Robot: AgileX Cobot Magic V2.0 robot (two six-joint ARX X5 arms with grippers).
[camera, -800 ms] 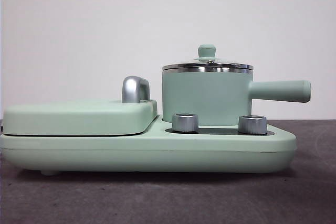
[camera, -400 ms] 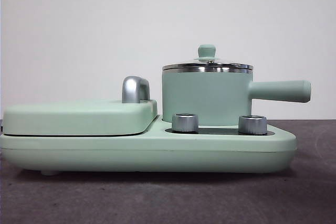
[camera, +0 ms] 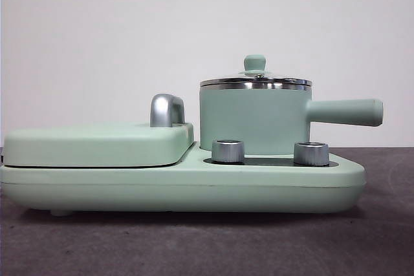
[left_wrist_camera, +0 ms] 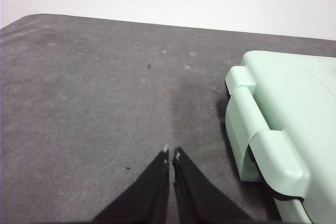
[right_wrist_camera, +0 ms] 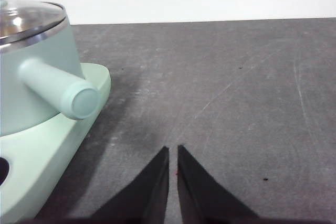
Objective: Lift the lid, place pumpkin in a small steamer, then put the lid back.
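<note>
At left of the frame, a wide flat mint-green cover (camera: 97, 143) with a chrome handle (camera: 167, 110); right of centre, the mint-green cylindrical small steamer (camera: 253, 119) carries the clear glass, chrome-rimmed lid (camera: 255, 81). Both arms wait over the dark table, left gripper (left_wrist_camera: 171, 155) and right gripper (right_wrist_camera: 172, 150) clenched, holding nothing. Lifting should grip the knob squarely and rise straight. No pumpkin shows in any view.

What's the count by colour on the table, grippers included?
Mint-green: 4, base unit, flat cover, small steamer, lid knob
Chrome: 3, two dials, cover handle
Black: 2, left gripper, right gripper
Total: 9
</note>
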